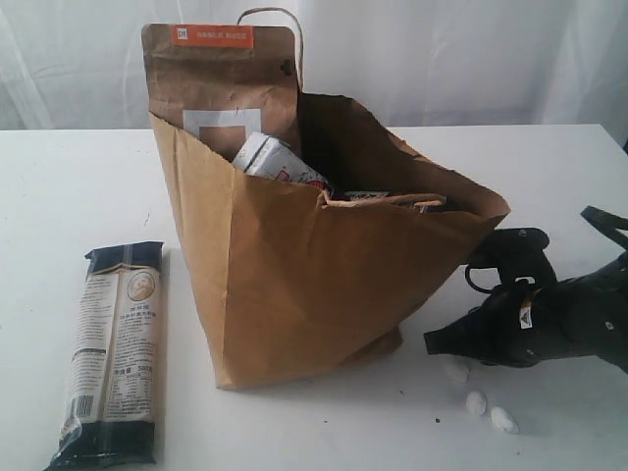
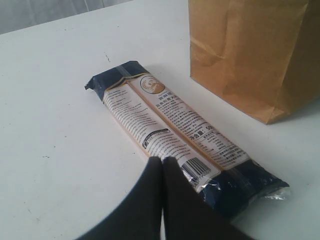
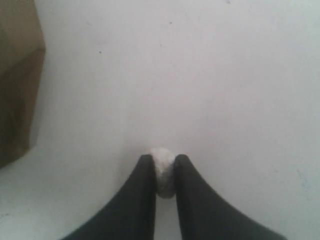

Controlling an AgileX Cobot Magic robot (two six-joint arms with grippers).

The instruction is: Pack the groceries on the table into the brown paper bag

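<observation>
The brown paper bag [image 1: 314,285] stands open in the middle of the table [image 1: 49,196]. A brown orange-labelled pouch [image 1: 221,83] and a white-blue packet [image 1: 275,162] stick out of it. The long dark-blue noodle packet [image 1: 113,348] lies flat to the bag's left. My left gripper [image 2: 162,161] is shut and empty, held up short of the near end of the noodle packet [image 2: 170,130]. My right gripper [image 1: 439,345] is low on the table right of the bag. In the right wrist view my right gripper [image 3: 164,161] pinches a small white lump [image 3: 163,172] between its fingers.
Two more small white lumps [image 1: 476,402] [image 1: 503,420] lie on the table just in front of the right gripper. The bag's wall [image 2: 250,50] stands close beside the noodle packet; a bag corner [image 3: 17,75] shows off to one side of the right gripper.
</observation>
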